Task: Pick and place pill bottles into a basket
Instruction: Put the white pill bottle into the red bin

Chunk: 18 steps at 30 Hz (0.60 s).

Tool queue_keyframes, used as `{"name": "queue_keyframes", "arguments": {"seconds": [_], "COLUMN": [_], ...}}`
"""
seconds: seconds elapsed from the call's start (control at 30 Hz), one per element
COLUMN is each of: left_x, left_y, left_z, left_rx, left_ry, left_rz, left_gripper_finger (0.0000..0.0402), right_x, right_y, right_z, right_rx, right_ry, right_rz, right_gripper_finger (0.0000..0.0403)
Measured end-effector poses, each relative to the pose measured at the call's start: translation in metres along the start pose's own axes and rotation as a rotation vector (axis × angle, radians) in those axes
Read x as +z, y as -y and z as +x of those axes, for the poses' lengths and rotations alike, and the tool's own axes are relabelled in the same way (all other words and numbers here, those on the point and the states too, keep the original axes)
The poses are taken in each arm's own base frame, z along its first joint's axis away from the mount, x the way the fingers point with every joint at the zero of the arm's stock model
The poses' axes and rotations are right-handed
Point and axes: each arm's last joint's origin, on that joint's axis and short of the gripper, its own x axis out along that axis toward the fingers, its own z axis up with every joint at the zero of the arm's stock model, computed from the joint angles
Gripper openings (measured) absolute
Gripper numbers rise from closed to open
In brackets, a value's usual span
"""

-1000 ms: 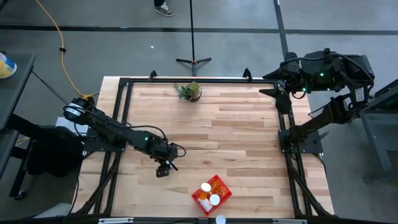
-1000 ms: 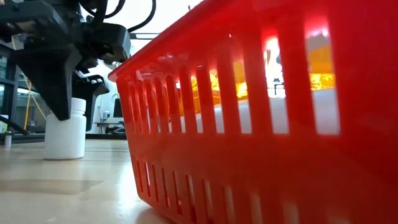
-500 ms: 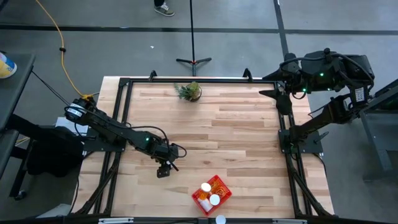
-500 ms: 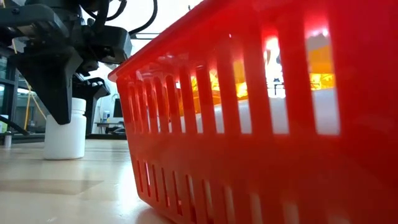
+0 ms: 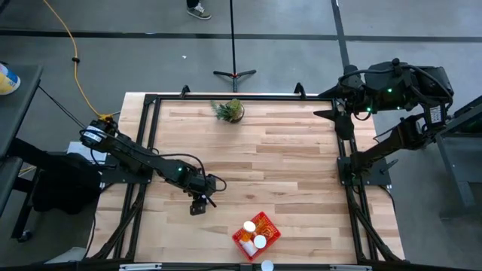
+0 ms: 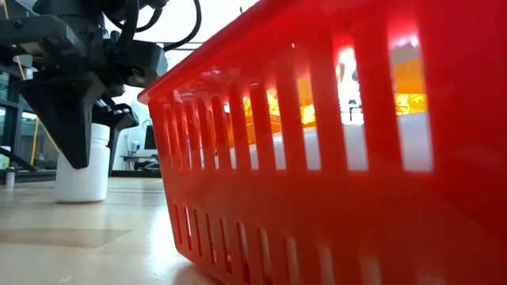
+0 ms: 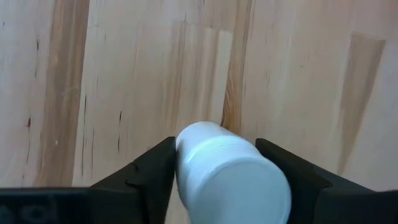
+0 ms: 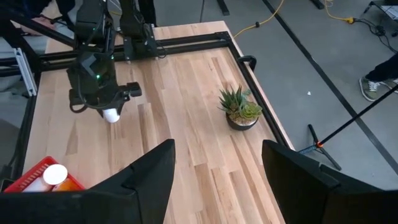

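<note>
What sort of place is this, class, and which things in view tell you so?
Most likely a robotics lab or workshop: a wooden table inside a black metal frame, a bare grey floor with a yellow cable trailing across it, and a stand behind the table.

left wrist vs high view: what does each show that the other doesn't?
Left wrist only: the left gripper's fingers flank the white pill bottle on both sides. High only: red basket holding bottles, potted plant, right gripper parked open at the table's far right edge. Both: the left gripper and the wooden table.
</note>
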Motion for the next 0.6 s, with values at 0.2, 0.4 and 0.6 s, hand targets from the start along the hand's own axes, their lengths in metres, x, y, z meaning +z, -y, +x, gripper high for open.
{"name": "queue_keyframes", "arguments": {"seconds": [0.2, 0.4, 0.6], "left_x": [0.0005, 0.0004, 0.0061], "left_y": [0.0005, 0.0010, 0.0045], "left_z": [0.0000, -0.0010, -0.0061], "left_rx": [-0.009, -0.025, -0.039], "left_ry": [0.003, -0.002, 0.016], "left_rz": [0.000, 0.001, 0.020], "left_gripper_finger": [0.0213, 0.0226, 0.0217], "right_x": [0.0000, 0.0000, 0.0000], "right_y": [0.0000, 0.0000, 0.0000], "right_z": [0.0000, 0.0000, 0.0001], "right_rx": [0.000, 0.000, 0.000], "right_ry": [0.000, 0.000, 0.000], "right_rz": [0.000, 0.000, -0.004], "right_gripper_finger": [0.0232, 0.0232, 0.0232]}}
